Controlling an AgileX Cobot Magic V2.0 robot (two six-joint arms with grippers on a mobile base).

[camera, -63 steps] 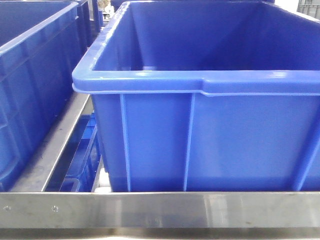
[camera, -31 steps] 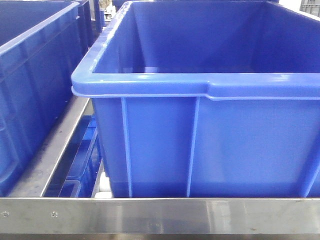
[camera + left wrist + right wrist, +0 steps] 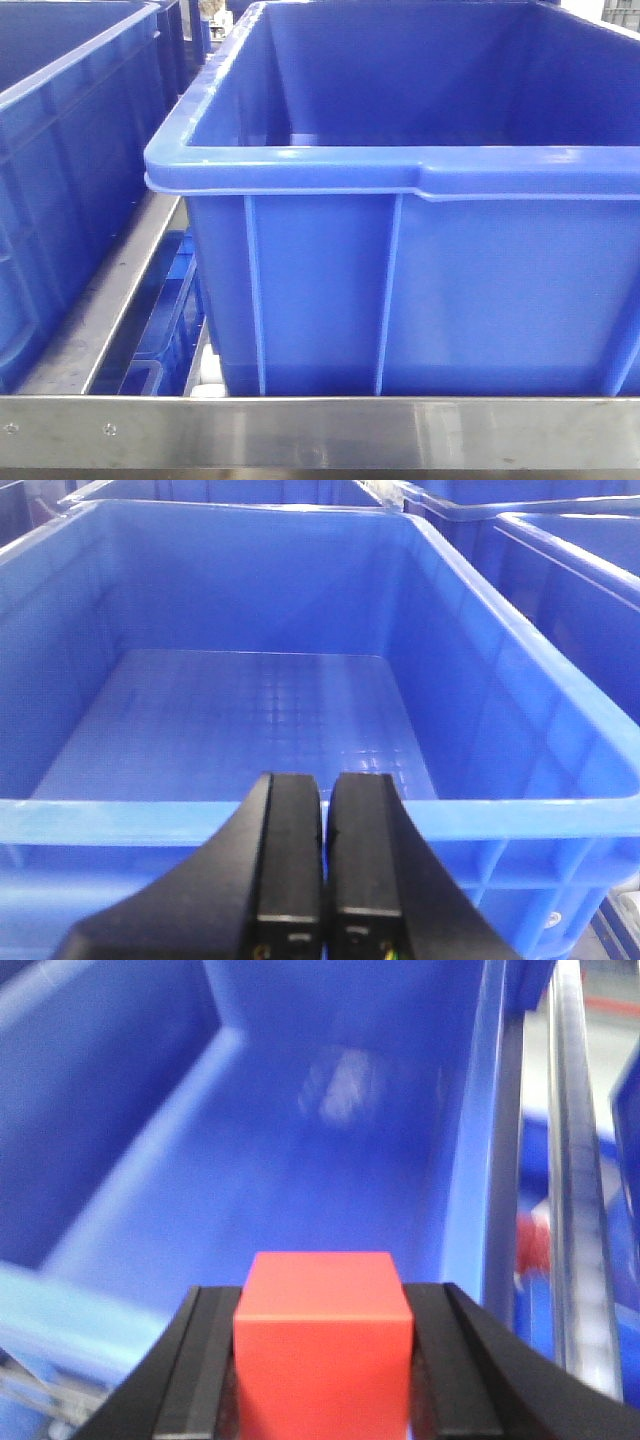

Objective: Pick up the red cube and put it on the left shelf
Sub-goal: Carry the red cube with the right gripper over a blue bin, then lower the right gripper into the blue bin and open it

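Note:
The red cube is a bright red block held between the two black fingers of my right gripper, which is shut on it. The gripper holds it in front of the near rim of a large blue crate. My left gripper is shut and empty, its black fingers pressed together just over the near rim of an empty blue crate. Neither gripper nor the cube shows in the front view.
The front view shows a big blue crate on a steel shelf rail, with another blue crate to its left. More blue crates stand to the right in the left wrist view. A steel rail runs along the crate's right side.
The front view has shifted slightly, so the crate sits a little lower and nearer than it did over a second ago. Since a second ago only my right gripper has moved, rising slightly with the cube.

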